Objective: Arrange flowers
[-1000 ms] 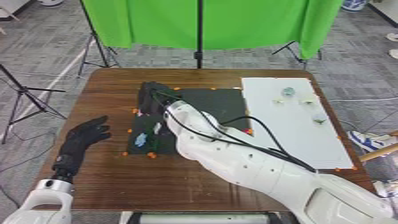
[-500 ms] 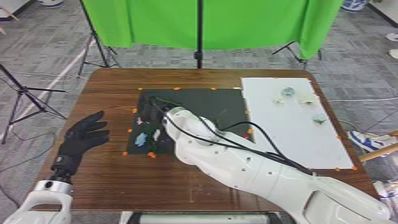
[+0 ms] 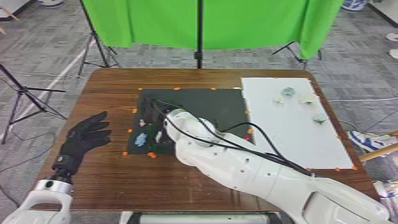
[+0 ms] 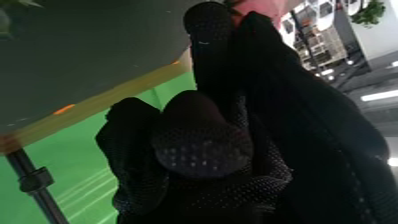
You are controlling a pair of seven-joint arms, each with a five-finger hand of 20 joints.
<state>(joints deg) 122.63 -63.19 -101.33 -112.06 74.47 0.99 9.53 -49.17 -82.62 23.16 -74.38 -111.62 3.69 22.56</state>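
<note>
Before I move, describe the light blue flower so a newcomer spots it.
On the brown table, find the dark mat left of the white sheet. Near the mat's near left corner sits the flower, light blue where the neighbouring piece is whitish.

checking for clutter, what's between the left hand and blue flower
Head view: between left hand and blue flower lie brown table, an orange mark and the black mat's edge.
</note>
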